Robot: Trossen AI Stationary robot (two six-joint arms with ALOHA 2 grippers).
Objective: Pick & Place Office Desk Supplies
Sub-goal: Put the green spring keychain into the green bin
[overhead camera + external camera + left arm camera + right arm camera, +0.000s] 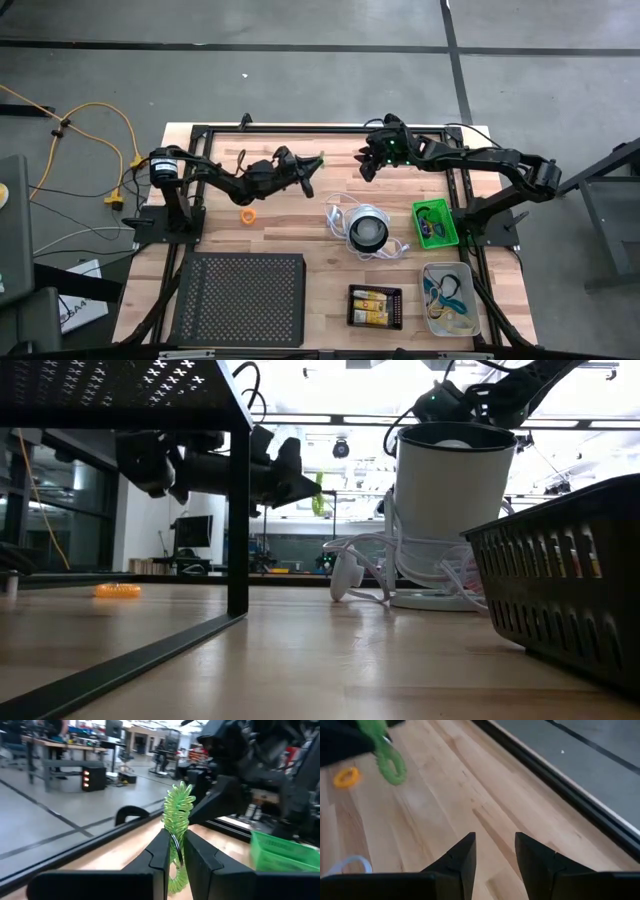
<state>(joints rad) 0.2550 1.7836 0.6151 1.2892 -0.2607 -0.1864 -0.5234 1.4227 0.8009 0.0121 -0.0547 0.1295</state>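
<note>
Seen from directly above, a wooden table [300,235] carries 2 dark arms. The left gripper [312,165] reaches toward the table's middle near the far edge, with a green coiled loop [316,160] pinched at its tip. The right gripper [368,160] faces it from the right, near but apart, its fingers spread and holding nothing. An orange loop [248,215] lies on the wood just nearer than the left arm. A round white-and-black object [367,231] with a white cord sits mid-table, a green tray [436,223] to its right. Along the near edge stand a black perforated tray [240,298], a small black tray [375,306] holding yellow-and-white packs [374,300], and a clear tray [450,298].

From table height, the left gripper [300,485] hangs above the wood with the green coiled loop [319,495] at its tip, clear of the surface. The orange loop [118,590] lies flat at far left.

In the left wrist view, the 2 fingers [162,855] stand narrow, clamped on the green coiled loop [178,812], which rises upright between and above them. The other arm looms just beyond it.

In the right wrist view, the fingers [462,857] stand parted over bare wood. The green coiled loop [387,752] dangles well ahead of them, the orange loop [346,777] beyond.
</note>
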